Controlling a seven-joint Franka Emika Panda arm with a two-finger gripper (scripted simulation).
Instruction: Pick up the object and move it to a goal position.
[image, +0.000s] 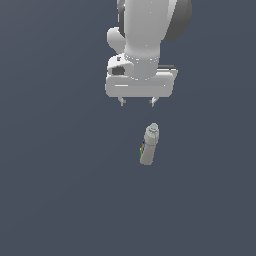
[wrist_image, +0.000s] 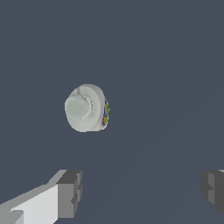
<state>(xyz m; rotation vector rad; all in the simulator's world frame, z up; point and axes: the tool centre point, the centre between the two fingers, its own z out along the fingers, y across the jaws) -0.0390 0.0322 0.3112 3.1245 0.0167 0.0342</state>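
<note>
The object is a small pale grey-white bottle with a round cap and a strip of coloured label, standing nearly upright on the dark surface. In the wrist view the object is seen cap-on from above, with the label showing along one side. My gripper hangs above it and a little toward the exterior view's left, not touching it. The gripper is open, its two dark fingers wide apart with nothing between them.
A plain dark grey-blue surface spreads all around the bottle. The white arm rises above the gripper at the top of the exterior view. No other objects show.
</note>
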